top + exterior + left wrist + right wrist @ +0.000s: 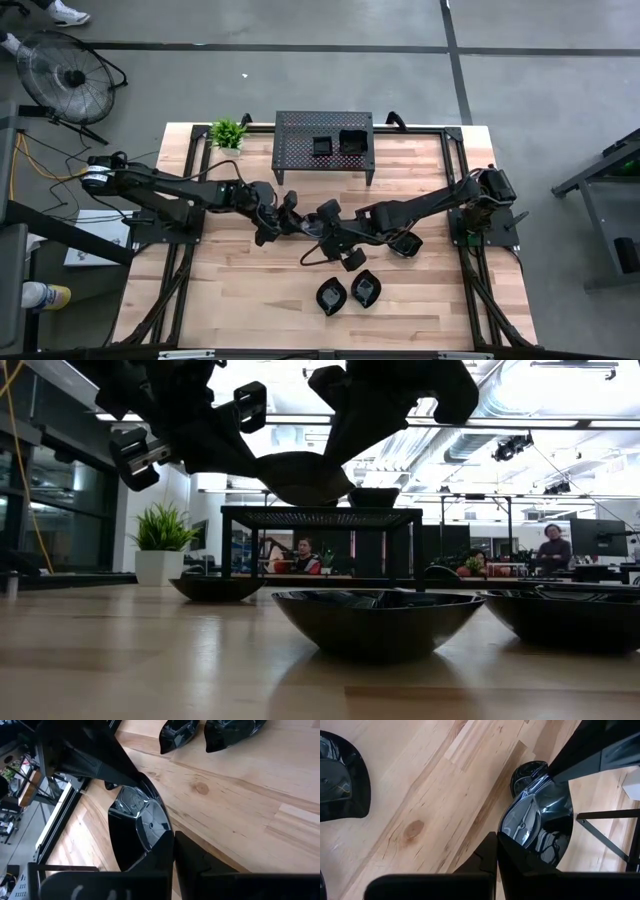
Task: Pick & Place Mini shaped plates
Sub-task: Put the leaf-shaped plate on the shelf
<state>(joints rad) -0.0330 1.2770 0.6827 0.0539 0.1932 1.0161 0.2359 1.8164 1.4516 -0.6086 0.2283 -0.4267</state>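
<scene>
One mini shaped plate (305,478), glossy black, hangs in the air over the table's middle, between my two grippers. My left gripper (298,224) comes from the left and is shut on it. My right gripper (328,222) comes from the right and is shut on its other side. Two leaf-shaped plates (331,296) (366,288) lie on the table near the front edge. Another plate (405,245) lies under the right arm. Two square plates (322,147) (352,141) sit on top of the black perforated stand (295,135). My left gripper pinches the held plate's rim (162,851) between its two fingers, coming from the table's left and slanting down. The plate is lifted clear of the table, hollow side up. My right gripper pinches the rim on the opposite side (514,840) between its two fingers, slanting down from the table's right. The plate (540,820) spans the gap between both grippers, clear of the wood.
A small potted plant (228,132) stands at the far left beside the stand. In the low view three plates (375,622) (565,615) (215,588) rest on the wood. People sit in the room beyond the table. Bare wood lies at the near left.
</scene>
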